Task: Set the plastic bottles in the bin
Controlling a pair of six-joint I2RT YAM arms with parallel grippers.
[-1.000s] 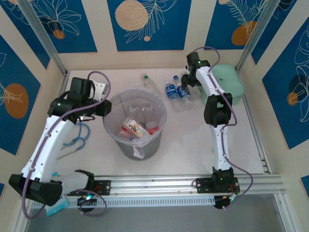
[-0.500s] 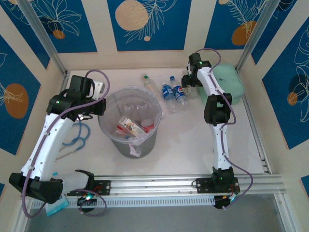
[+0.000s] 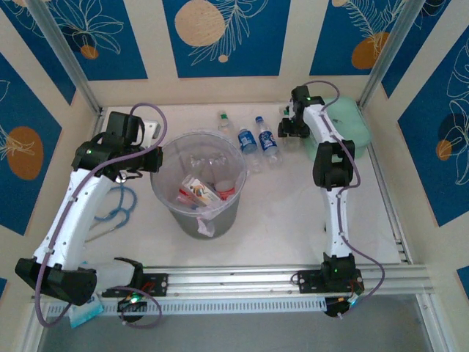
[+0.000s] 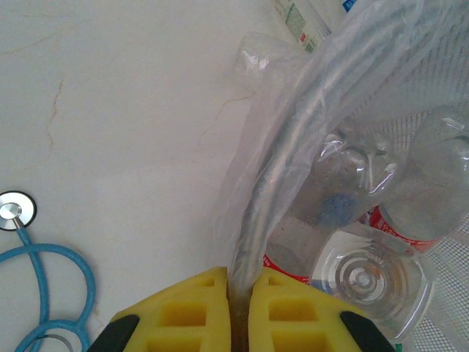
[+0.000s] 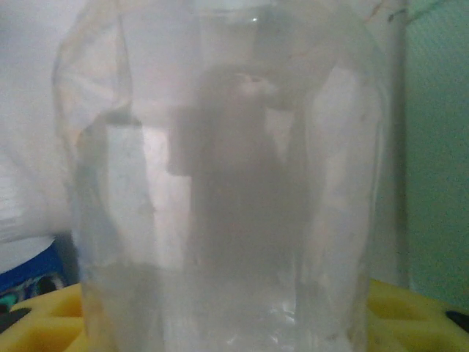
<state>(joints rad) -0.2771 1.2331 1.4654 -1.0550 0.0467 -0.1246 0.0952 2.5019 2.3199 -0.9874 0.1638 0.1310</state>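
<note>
White tabletop (image 3: 278, 205) runs back to cream walls hung with blue panels (image 3: 220, 37).

The right gripper (image 3: 288, 129) sits at the far end of it. A clear bottle (image 5: 220, 183) lies between its yellow pads (image 5: 37, 312), which are spread wide. Whether they press the bottle or merely flank it I cannot tell. The bottle's long axis runs crosswise to the line between the pads. Just to that gripper's right is a green case (image 3: 344, 117). To its left are two blue-labelled bottles (image 3: 247, 139) (image 3: 267, 141), and beyond them a green-capped one (image 3: 224, 122). All are much nearer this arm than the other.

The bin (image 3: 192, 224) lies further left and back toward the bases, with more bottles inside it.

The left gripper (image 3: 146, 160) is pinched tight on the bin's rim and its plastic liner, so the bin lies to its right. A stethoscope (image 4: 15, 210) lies off to its left.

The coming move probably turns on carrying the right arm's bottle leftward over the rim.
</note>
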